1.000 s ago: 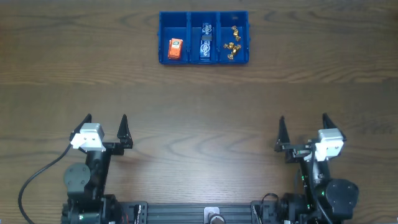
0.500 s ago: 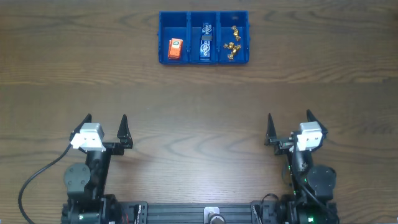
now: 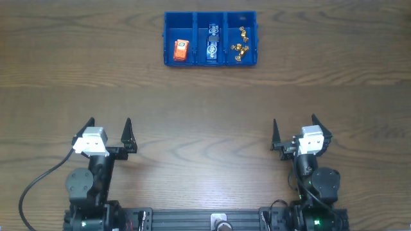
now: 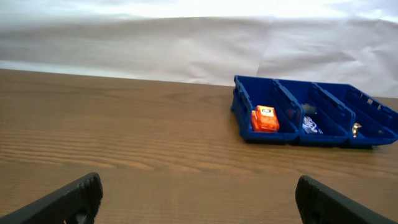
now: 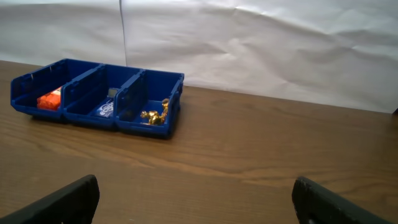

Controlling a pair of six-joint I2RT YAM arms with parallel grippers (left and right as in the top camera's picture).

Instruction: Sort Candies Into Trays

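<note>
Candies — all in the blue tray at the far edge of the worktop, none loose on the wood that I can find. Left compartment: two orange candies. Middle: blue-wrapped candies, count unclear. Right: a small cluster of gold candies.

Near side, at left, the left arm stands close to its base, well apart from the tray, jaws spread wide and holding nothing. At right, the right arm is likewise close to its base, jaws spread, empty.

Step in hand, as I judge it: sorting looks finished or nearly so — each compartment holds one kind, and both arms are parked clear. If a piece remains, it lies outside what can be seen. A further move would call for a long reach forward to the tray; otherwise nothing is left to pick.

Surface: dark wood-grain worktop, flat, grain running side to side. Room: a white sheet backdrop hangs behind the far edge, with a vertical seam or fold in it.
</note>
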